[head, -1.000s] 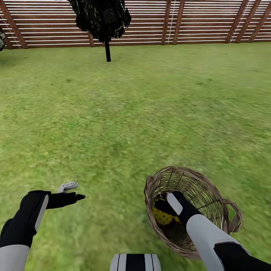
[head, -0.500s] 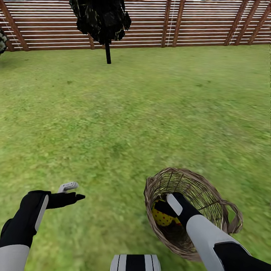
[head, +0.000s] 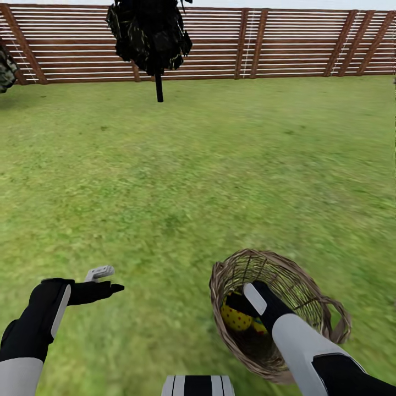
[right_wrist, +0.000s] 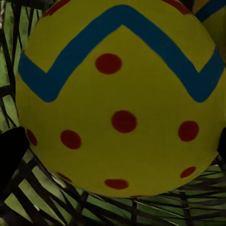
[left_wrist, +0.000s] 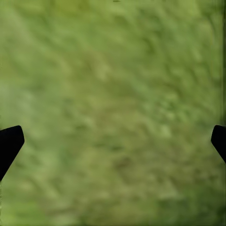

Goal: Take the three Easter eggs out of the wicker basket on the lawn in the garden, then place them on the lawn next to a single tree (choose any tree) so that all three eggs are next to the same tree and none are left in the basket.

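A slatted wooden fence [head: 286, 44] backs a dark conifer [head: 149, 33].

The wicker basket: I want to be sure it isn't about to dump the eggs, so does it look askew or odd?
No. The wicker basket stands upright on the lawn, its mouth facing up. The right gripper reaches inside at a yellow dotted egg. Nothing has spilled onto the grass.

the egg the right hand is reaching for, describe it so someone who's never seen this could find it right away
On the lawn in front of the slatted fence, find the wicker basket near the robot's right side. The right hand reaches into it, against a yellow Easter egg with red dots and a blue zigzag band. It is the egg filling the right wrist view; another egg's edge shows beside it.
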You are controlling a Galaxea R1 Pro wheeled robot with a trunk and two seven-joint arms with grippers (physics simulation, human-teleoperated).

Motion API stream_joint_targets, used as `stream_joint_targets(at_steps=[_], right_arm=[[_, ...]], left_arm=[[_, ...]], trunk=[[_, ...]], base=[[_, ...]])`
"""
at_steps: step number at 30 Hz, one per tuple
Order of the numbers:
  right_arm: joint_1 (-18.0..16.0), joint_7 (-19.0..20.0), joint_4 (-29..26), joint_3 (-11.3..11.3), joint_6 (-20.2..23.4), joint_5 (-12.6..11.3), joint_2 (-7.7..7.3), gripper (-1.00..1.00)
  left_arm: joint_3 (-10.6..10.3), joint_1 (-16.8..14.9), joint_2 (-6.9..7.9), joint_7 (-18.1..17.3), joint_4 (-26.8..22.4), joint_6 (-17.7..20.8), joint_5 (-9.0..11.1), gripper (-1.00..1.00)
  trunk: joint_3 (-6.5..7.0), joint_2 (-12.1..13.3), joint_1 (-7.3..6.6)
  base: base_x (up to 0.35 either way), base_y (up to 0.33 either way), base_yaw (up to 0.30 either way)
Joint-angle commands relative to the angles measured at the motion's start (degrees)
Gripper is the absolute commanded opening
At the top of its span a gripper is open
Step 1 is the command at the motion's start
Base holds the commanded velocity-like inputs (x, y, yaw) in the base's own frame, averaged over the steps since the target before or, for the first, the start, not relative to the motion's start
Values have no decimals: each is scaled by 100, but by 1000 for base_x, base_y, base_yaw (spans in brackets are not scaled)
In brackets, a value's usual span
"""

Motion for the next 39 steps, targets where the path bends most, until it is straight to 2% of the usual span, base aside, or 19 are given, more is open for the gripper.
stream_joint_targets(at_steps=[1,22,39], right_arm=[[-2,-49,-10,34,11,-80,-3,-100],[-1,-49,-10,34,29,-80,-3,-100],[-3,-49,-4,34,48,-84,-39,-100]], left_arm=[[8,-3,-1,-45,-4,23,-41,100],[-1,-7,-24,-48,-4,75,-32,100],[-1,-6,-65,-47,-4,70,-40,100]], trunk=[[19,0,-3],[484,28,-57],[860,51,-101]], base=[[0,0,0],[-31,0,0],[-123,0,0]])
